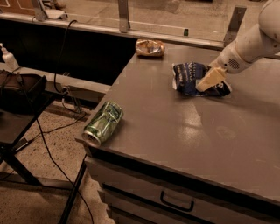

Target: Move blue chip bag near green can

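My gripper [211, 78]: cream-coloured, down over the right part of the blue chip bag [187, 77], at the far right of the table top.
My grip: spread or closed, I cannot tell.
Contact: I overlap the bag in this view; whether I press on the foil I cannot tell.
Blue chip bag: crumpled and lying flat, dark navy with white lettering, on the far half of the table, right of the middle.
My arm [251, 43]: white, coming in from the far right corner and slanting down leftward to the bag.
Table [183, 144]: grey top, with a drawer and its dark handle [176, 202] on the near front.
Green can [103, 123]: dented, on its side at the near left corner of the table, its silver-rimmed end toward the near edge; well apart from the blue chip bag.
Tan snack bag [150, 47]: small and shiny, at the far left corner of the table, apart from the blue chip bag.
Behind the table: a metal rail [124, 13] with upright posts along the far side.
Left of the table: a dark stand [19, 89] with a white bottle [8, 59] on it, and black cables [48, 153] trailing over the speckled floor.
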Available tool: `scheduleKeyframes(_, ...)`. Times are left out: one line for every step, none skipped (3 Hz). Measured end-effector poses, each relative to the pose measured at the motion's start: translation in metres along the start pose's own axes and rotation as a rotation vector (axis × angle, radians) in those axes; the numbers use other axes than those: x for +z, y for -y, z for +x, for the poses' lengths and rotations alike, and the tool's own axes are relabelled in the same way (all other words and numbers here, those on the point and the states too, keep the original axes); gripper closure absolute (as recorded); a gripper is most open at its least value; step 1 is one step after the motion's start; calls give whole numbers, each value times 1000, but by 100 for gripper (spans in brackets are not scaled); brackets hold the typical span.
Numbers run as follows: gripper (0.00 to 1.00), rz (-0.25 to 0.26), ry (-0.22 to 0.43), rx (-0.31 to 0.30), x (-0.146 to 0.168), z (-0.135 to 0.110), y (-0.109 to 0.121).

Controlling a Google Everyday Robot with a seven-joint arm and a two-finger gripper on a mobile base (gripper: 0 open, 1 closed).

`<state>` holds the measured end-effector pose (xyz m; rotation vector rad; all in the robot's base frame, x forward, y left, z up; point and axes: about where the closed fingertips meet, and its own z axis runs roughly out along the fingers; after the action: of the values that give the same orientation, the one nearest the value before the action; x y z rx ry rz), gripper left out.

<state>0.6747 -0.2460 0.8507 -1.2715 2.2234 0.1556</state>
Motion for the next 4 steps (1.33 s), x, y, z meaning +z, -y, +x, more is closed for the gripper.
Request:
scheduleKeyframes(77, -3, 8, -1, 2, 1, 1)
scheduleKeyframes(99, -3, 8, -1, 0, 0, 2)
scheduleKeyframes(100, -3, 9, -1, 0, -1, 2)
scheduleKeyframes(100, -29, 53, -85, -21, -30, -14)
